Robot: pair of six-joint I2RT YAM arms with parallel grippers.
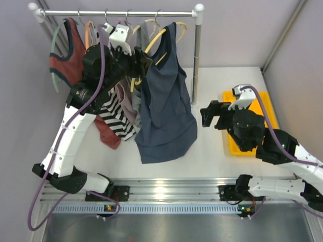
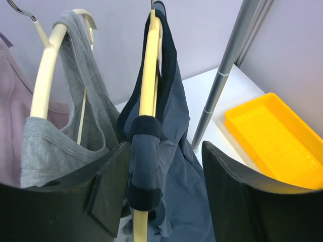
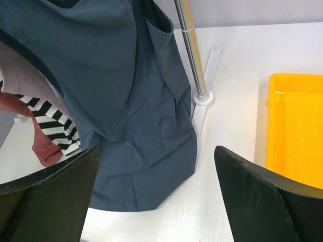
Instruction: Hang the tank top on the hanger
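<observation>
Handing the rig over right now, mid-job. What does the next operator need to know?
Left gripper: open, raised at the rack, fingers either side of the hanger's near arm, not clamping.
Right gripper: open and empty, raised over the table by the yellow tray.
The tank top hangs on the hanger, one strap looped over its near arm; the hem reaches the table.
The hanger appears hooked on the rail.
Done: top looks hung.
Left: check the far strap, then back the left arm out without snagging.
</observation>
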